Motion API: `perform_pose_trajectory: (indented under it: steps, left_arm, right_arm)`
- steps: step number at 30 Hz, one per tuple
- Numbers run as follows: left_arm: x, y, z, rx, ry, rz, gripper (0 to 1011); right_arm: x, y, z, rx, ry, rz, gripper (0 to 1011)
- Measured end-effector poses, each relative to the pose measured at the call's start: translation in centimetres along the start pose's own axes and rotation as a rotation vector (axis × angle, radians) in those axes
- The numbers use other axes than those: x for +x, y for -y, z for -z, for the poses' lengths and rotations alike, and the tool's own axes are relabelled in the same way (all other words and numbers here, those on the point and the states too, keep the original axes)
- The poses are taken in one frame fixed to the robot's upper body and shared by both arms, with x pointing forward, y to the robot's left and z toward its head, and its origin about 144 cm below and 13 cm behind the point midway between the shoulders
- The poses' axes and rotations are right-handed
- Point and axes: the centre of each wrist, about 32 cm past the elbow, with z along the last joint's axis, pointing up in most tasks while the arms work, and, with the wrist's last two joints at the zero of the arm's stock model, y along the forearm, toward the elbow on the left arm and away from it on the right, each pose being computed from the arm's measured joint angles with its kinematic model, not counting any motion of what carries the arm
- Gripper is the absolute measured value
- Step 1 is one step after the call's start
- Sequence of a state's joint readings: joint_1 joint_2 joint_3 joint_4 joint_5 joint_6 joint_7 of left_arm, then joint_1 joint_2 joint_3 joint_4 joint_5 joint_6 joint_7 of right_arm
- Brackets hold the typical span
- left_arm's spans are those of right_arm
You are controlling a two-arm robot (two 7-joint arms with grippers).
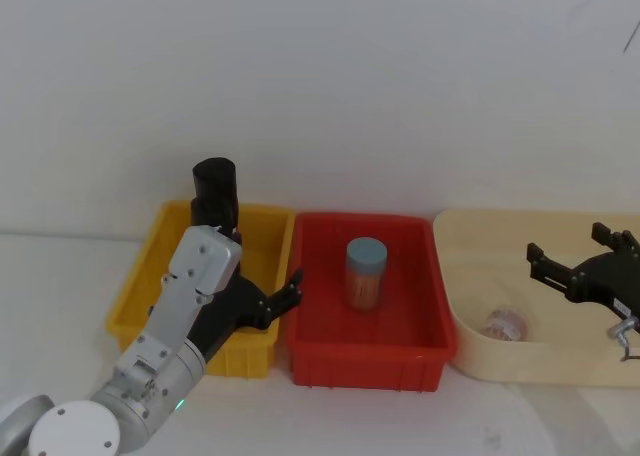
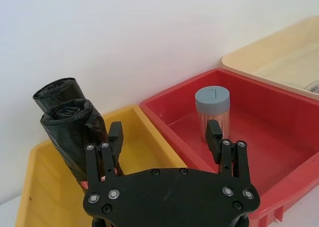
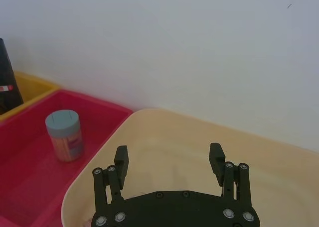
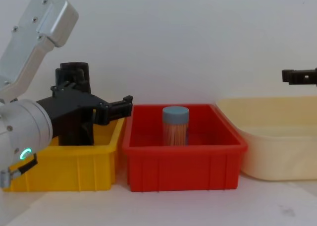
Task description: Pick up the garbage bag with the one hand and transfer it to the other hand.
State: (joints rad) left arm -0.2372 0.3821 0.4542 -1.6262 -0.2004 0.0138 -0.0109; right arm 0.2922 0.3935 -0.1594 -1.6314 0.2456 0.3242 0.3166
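Black garbage bag [image 1: 213,191], rolled tight into a cylinder: stands upright in the back part of the yellow bin [image 1: 135,301], its top rising above the rim. Seen from the left wrist as two dark rolled ends side by side [image 2: 70,120]; seen from the chest as a dark column [image 4: 74,70] behind the left arm's black frame.

Left end effector [image 2: 164,130], green ring glowing on its wrist: fingers spread apart, clamped on nothing. It hangs over the yellow bin's right side and the rim it shares with the red bin [image 1: 420,346], tips pointing toward the red bin [image 4: 121,107]. The bag stands just beside one finger [image 2: 115,132], outside the gap; contact cannot be told.

Right end effector [image 1: 568,241]: fingers apart and empty, held above the cream tub [image 1: 480,361] at the far right, well apart from the bag. From the right wrist [image 3: 168,152] both fingers show wide over the tub's floor.

Jar [image 1: 366,273], blue-grey lid, pale sticks inside: upright near the middle of the red bin.

Small clear item [image 1: 503,324]: lies on the tub floor; kind cannot be told.

White worktop [image 1: 400,416]: carries yellow bin, red bin and tub in a row, left to right, sides close together.
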Motion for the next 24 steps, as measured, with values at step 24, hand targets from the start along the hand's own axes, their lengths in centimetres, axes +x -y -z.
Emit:
perform_pose_trajectory:
  steps: [24]
  left_arm:
    - [1.4, -1.2, -2.4, 0.015, -0.044, 0.117, 1001]
  right_arm:
    - [0.0, 1.2, 0.1, 0.046, -0.022, 0.002, 1000]
